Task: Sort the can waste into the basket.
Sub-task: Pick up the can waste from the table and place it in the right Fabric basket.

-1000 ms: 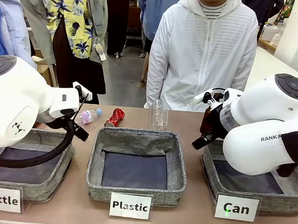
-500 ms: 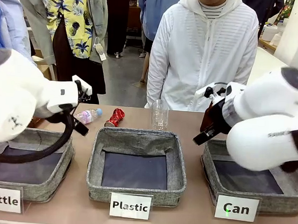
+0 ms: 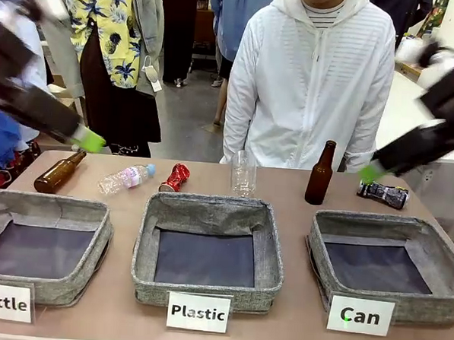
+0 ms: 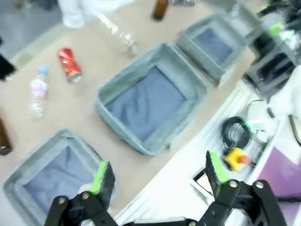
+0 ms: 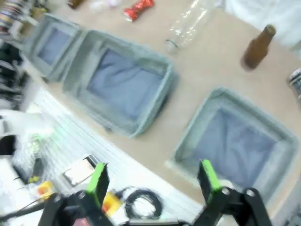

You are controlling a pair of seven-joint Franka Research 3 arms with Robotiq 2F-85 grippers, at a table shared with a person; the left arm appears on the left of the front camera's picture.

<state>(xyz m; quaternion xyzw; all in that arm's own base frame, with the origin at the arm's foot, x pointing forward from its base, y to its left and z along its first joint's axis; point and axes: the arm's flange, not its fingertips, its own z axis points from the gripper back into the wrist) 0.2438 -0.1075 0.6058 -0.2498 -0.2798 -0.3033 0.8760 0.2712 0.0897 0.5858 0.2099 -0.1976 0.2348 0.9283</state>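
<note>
A shiny red crushed can [image 3: 175, 178] lies on the table behind the middle basket, also seen as the red can [image 4: 69, 64] and the red can [image 5: 138, 8]. The dark crushed can [image 3: 383, 194] lies behind the right grey basket [image 3: 365, 221] with the "Can" card; that dark can [image 5: 296, 80] sits at the right wrist picture's edge, beside the Can basket [image 5: 197, 117]. My left gripper [image 3: 88, 138] is raised high at the left and motion-blurred; my left gripper [image 4: 157, 174] is open and holds nothing. My right gripper [image 3: 370, 172] hangs high at the right; my right gripper [image 5: 153, 179] is open and holds nothing.
A "Plastic" basket [image 3: 210, 207] stands in the middle and a "Bottle" basket [image 3: 42, 202] at the left. One brown bottle [image 3: 58, 172] lies down; another brown bottle [image 3: 320, 173] stands upright. A small plastic bottle [image 3: 126, 178] lies near a clear upright bottle [image 3: 243, 173]. A person [image 3: 316, 76] stands at the far side.
Both arms have swung up and outward from over the baskets toward the picture's sides, uncovering the lying brown bottle and the dark can. Both grippers stayed open.
</note>
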